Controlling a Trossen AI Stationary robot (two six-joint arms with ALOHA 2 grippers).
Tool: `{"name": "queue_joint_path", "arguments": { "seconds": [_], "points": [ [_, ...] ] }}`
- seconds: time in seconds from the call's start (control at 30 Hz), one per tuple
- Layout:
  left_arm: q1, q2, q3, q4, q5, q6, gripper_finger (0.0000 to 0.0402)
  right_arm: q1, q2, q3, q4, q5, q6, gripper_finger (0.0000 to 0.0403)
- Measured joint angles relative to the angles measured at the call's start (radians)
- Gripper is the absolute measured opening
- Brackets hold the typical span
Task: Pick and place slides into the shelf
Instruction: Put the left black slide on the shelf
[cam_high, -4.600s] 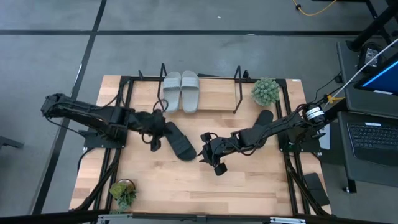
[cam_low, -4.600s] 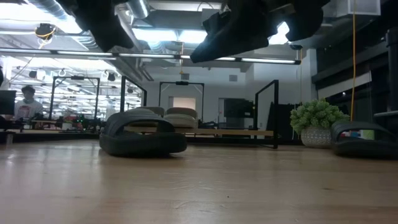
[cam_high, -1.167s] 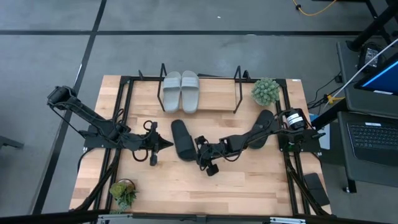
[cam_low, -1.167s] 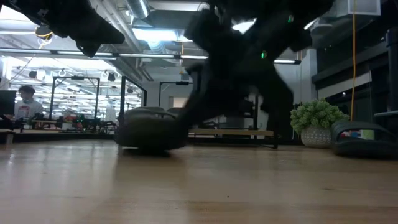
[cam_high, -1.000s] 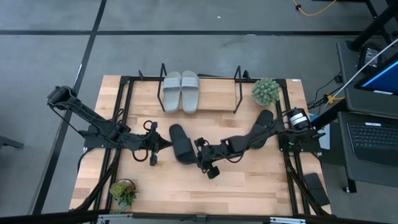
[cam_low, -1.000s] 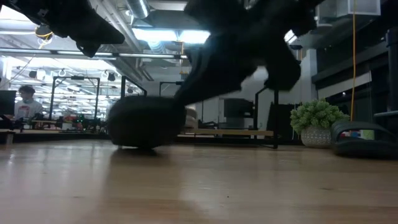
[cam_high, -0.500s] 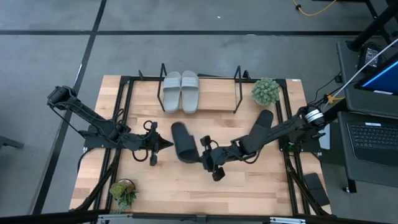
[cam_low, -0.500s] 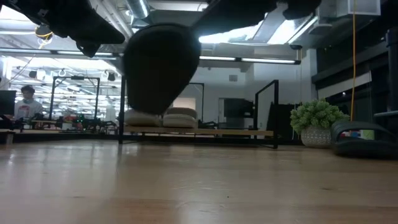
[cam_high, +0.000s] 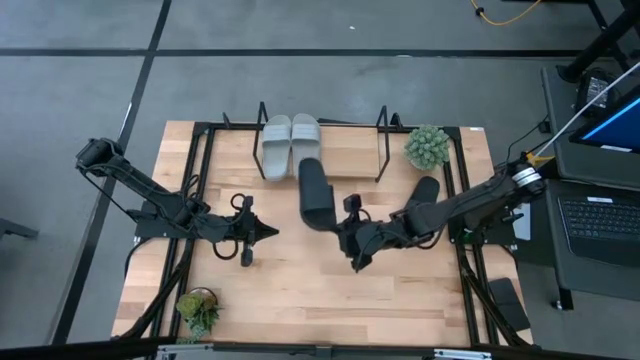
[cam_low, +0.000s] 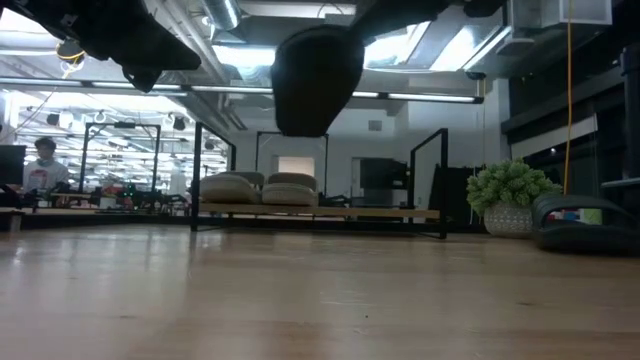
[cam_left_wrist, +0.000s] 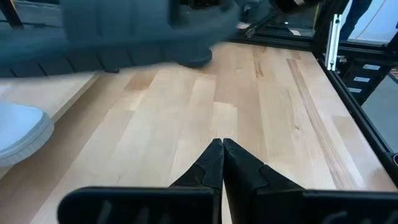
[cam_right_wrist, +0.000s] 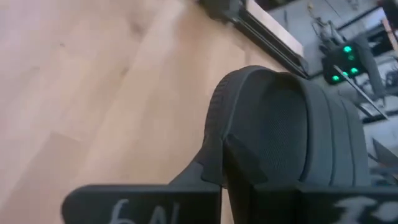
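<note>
Your right gripper (cam_high: 345, 222) sits near the desk's (cam_high: 400, 290) centre, jaws clamped on the edge of a black slide (cam_high: 314, 193), which hangs in the air just in front of the shelf (cam_high: 382, 140). The shelf stands at the desk's 12 o'clock edge with two grey slides (cam_high: 291, 146) side by side in its left half. A second black slide (cam_high: 420, 200) lies at about 3 o'clock, near a small plant (cam_high: 427, 146). Your left gripper (cam_high: 272, 233) waits toward 9 o'clock, jaws closed on nothing, tips pointing to the centre. Another plant (cam_high: 198, 308) sits at 7 o'clock.
</note>
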Motion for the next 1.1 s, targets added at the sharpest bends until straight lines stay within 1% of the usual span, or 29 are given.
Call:
{"name": "queue_joint_path", "arguments": {
  "seconds": [0.07,0.27,0.4,0.53,0.67,0.7,0.8,0.97,1.1],
  "points": [
    [0.0,0.0,0.0,0.001,-0.002,0.001,0.0004,-0.013,-0.02,0.0,-0.027,0.017,-0.001,0.0006],
    [0.029,0.0,0.0,0.009,-0.067,0.005,0.0004,-0.088,-0.06,0.0,-0.06,0.057,-0.05,0.0006],
    [0.077,0.0,0.0,0.009,-0.083,0.063,0.0004,-0.154,-0.063,0.0,-0.065,0.056,-0.102,0.0006],
    [0.136,0.0,0.0,0.01,-0.15,0.051,0.0004,-0.234,-0.063,0.0,-0.066,0.043,-0.149,0.0006],
    [0.195,0.0,0.0,0.01,-0.157,0.068,0.0004,-0.324,-0.063,0.0,-0.065,0.024,-0.187,0.0006],
    [0.208,0.0,0.0,0.01,-0.157,0.077,0.0004,-0.348,-0.063,0.0,-0.065,0.002,-0.201,0.0006],
    [0.239,0.0,0.0,0.01,-0.157,0.081,0.0004,-0.414,-0.063,0.0,-0.066,-0.112,-0.225,0.0006],
    [0.256,0.0,0.0,0.01,-0.156,0.081,0.0004,-0.484,-0.062,-0.001,-0.098,-0.146,-0.28,0.0006],
    [0.256,0.0,0.0,0.009,-0.156,0.081,0.0004,-0.527,-0.062,-0.002,-0.15,-0.194,-0.285,0.0006]
  ]
}}
